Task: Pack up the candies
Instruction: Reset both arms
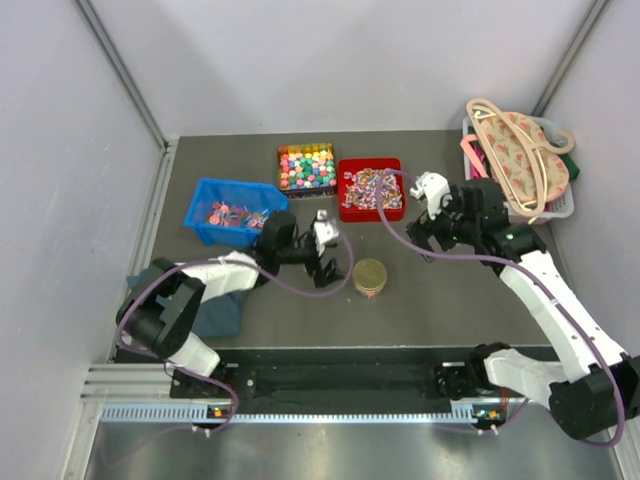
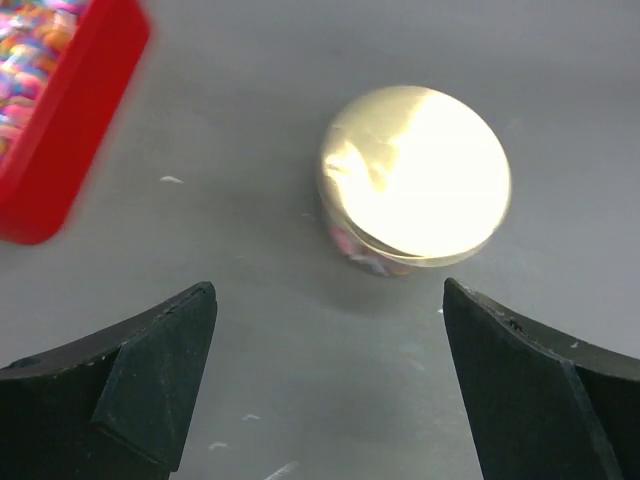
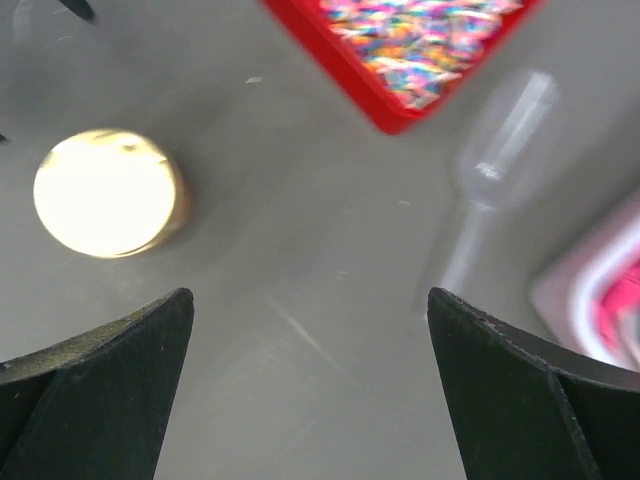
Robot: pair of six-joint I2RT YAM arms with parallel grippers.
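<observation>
The candies lie in three containers at the back: red and pink ones in a blue bin [image 1: 230, 212], multicoloured cubes in a dark tray [image 1: 307, 167], and silvery and pink twist-wraps in a red tray [image 1: 370, 188]. A small clear jar with a round gold lid [image 1: 369, 277] stands in the middle; candies show through its side [image 2: 365, 255]. My left gripper [image 1: 325, 268] is open and empty just left of the jar [image 2: 415, 175]. My right gripper [image 1: 425, 232] is open and empty above the table, right of the red tray [image 3: 400, 50], with the jar [image 3: 105, 190] at its far left.
A clear plastic scoop [image 3: 505, 160] lies on the table near the red tray. A pink and grey basket [image 1: 520, 160] with hangers and a patterned bag stands at the back right. A dark blue cloth [image 1: 215, 310] lies at the near left. White walls close in both sides.
</observation>
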